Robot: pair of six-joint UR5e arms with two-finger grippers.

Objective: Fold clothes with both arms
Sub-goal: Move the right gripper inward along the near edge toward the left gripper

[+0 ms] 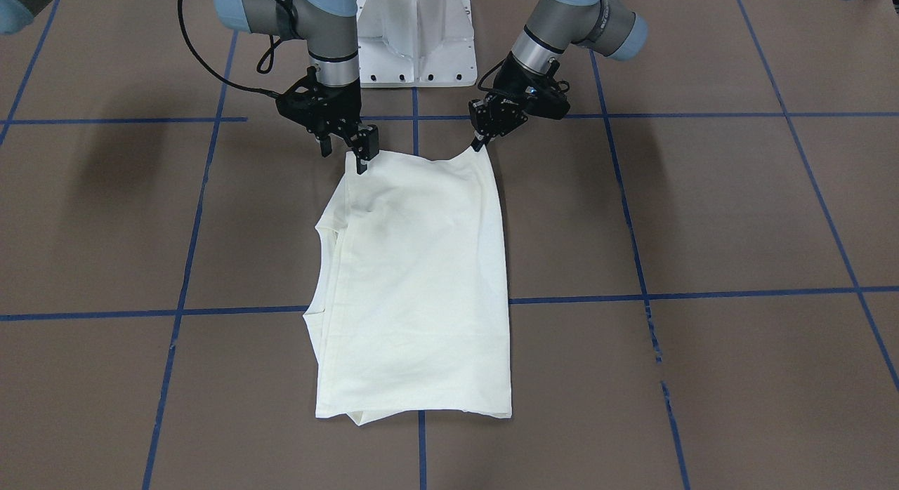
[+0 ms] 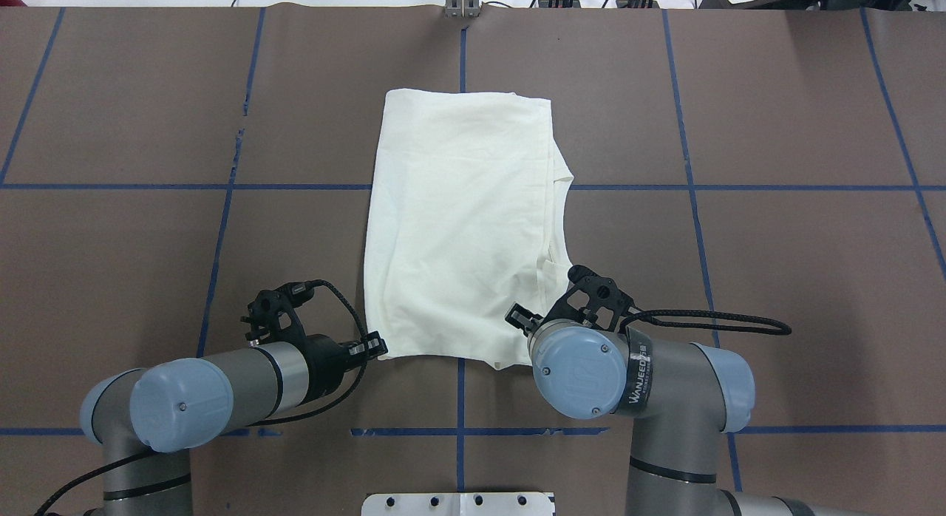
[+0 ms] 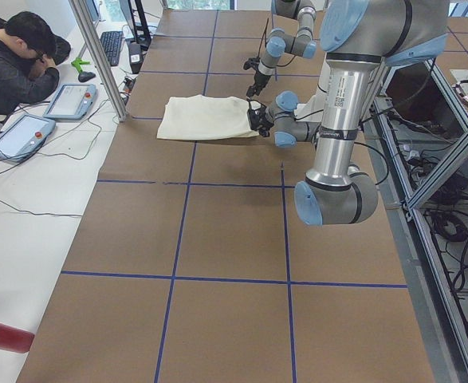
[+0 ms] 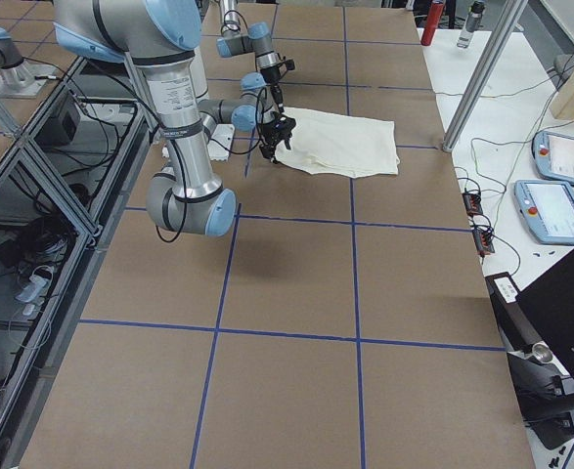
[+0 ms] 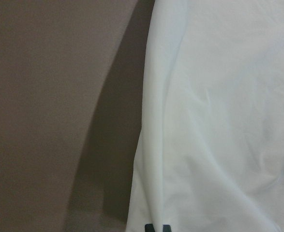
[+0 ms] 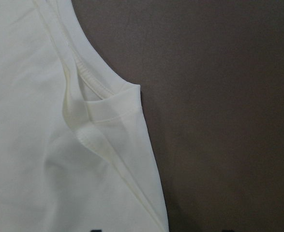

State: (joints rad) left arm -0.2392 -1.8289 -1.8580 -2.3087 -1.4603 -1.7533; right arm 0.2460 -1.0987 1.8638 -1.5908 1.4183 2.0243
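On table (image 1: 702,209): folded T-shirt (image 1: 421,265); left claw (image 1: 480,145) pinching its corner, right claw (image 1: 344,160) spread at other corner.

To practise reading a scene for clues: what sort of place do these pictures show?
Probably a robotics lab set up for recording. The left arm and right arm reach a T-shirt on a tape-gridded table; an operator sits beside handheld control tablets.

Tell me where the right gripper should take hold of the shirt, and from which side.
I would take the near corner of the T-shirt on the robot's right, coming down from the robot's side. That edge lies flat in stacked layers, the right gripper hangs open at it, and the left gripper pinches the matching corner.
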